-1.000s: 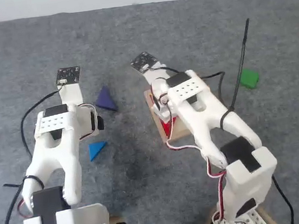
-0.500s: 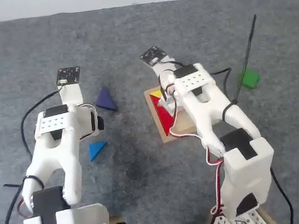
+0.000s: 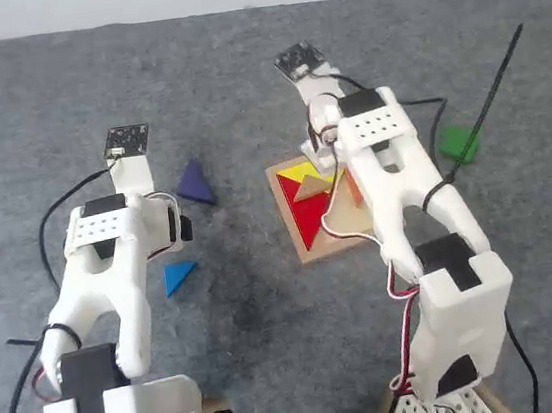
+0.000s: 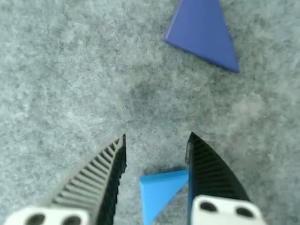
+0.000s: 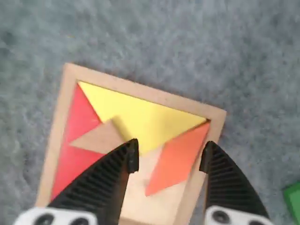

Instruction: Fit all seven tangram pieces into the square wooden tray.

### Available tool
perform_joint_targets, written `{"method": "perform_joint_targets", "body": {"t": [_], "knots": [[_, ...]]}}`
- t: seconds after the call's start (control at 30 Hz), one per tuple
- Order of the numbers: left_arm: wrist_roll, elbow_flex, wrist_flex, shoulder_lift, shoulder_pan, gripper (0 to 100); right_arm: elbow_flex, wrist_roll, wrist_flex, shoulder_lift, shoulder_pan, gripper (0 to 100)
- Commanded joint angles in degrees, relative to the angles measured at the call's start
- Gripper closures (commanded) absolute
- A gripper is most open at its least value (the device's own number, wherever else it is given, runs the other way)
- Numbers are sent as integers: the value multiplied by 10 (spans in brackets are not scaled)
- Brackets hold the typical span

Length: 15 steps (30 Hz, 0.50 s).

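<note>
Right arm (image 3: pixel 392 167) swung farther out, uncovering tray (image 3: pixel 320 255) on grey carpet; right jaws spread, empty, above it. Left jaws spread, straddling light blue triangle (image 4: pixel 161 188), back near their roots; left arm (image 3: pixel 111 257) nearest it.

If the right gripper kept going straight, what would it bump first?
Likely pieces in the wooden tray: the right gripper points where the yellow triangle meets the orange piece. Which first is unclear.

high: overhead, wide | wrists: near, downward | high+right share: wooden tray (image 3: pixel 312 254)
</note>
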Motion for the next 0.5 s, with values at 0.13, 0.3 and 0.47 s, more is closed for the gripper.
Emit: {"method": "perform_joint_targets", "body": {"t": [0.13, 0.3, 0.47], "knots": [[-7, -1, -10, -30, 15, 792, -40, -25, 2, 28, -89, 773], [-8, -1, -9, -30, 15, 792, -51, -30, 0, 87, -87, 773], [-8, -1, -10, -30, 15, 792, -64, -31, 31, 96, -88, 774]]}}
